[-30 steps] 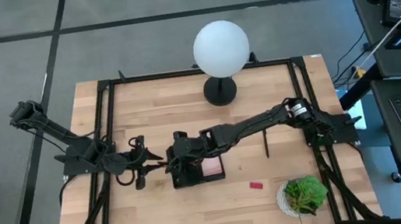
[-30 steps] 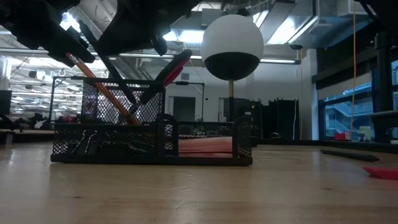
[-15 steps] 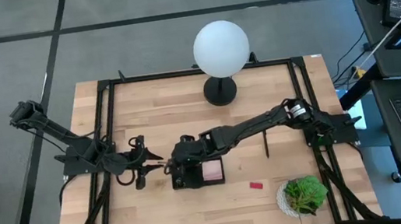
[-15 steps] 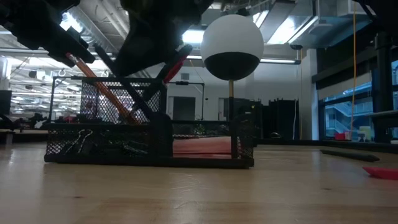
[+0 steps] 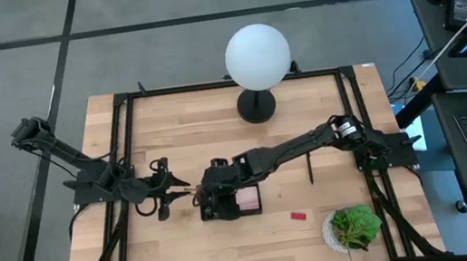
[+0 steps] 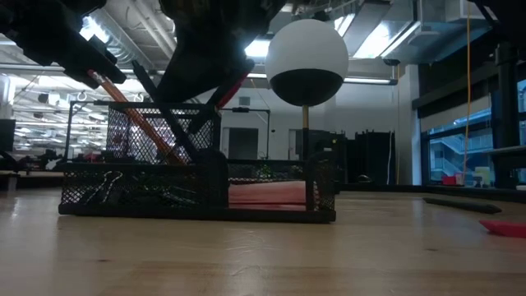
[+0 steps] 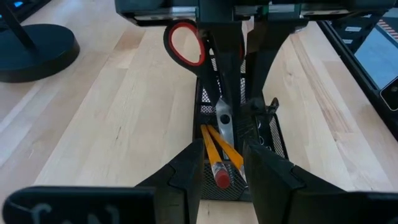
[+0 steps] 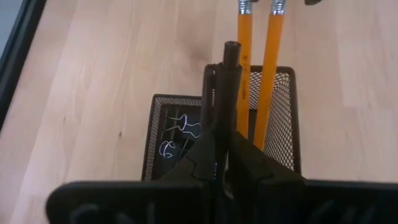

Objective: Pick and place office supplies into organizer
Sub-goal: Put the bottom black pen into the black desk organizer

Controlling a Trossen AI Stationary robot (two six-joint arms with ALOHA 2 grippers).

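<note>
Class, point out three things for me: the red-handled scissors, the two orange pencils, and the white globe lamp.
red-handled scissors (image 7: 184, 43), left wrist view, on the red handle loop.
orange pencils (image 8: 272, 68), right wrist view, on one pencil's shaft.
white globe lamp (image 5: 257, 57), high view, on the globe.

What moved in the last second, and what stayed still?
The right gripper, shut on a black pen, moved down and toward the table's front edge and nudged the organizer that way. Its grip did not change. The left gripper stayed beside the organizer holding the two orange pencils. The lamp, the plant and the red eraser stayed put.
</note>
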